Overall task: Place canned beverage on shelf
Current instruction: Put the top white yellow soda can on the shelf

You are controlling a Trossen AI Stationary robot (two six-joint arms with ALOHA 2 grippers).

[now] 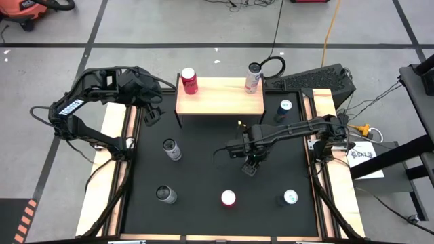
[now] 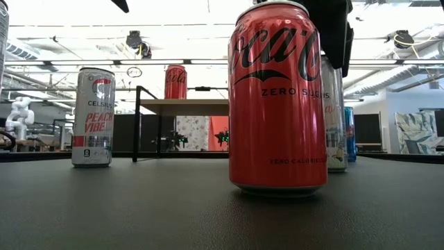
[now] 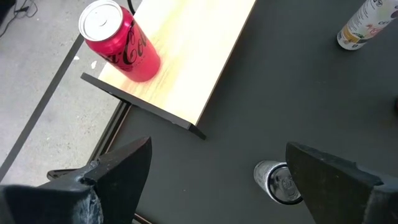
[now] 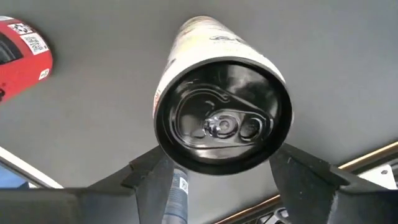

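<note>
the shelf point(image 1: 220, 102) is a small rectangular platform with a smooth pale wood top on thin black legs, standing at the far edge of the matte, faintly pebbled black mat point(image 1: 203, 169). two cylinders already stand on it: a glossy red cola can point(image 1: 189, 80) at its left end and a slim white can point(image 1: 253, 77) at its right end. the right gripper point(image 1: 251, 167) sits over the middle of the mat, its two dark fingers partly open above a slim pale can point(image 4: 222, 112) with a dark rimmed top and pull tab, seen end-on in the right wrist view. the left gripper point(image 1: 150, 115) hangs just left of the shelf's left end with its wedge-shaped fingers spread wide and nothing between them. more cans stand loose on the mat: a silver-topped one point(image 1: 171, 149) near the left gripper, another point(image 1: 165, 195) at the near left, a squat red zero sugar can point(image 1: 228, 198) near the front centre, a blue one point(image 1: 289, 198) at the near right and a dark one point(image 1: 285, 108) right of the shelf.
</note>
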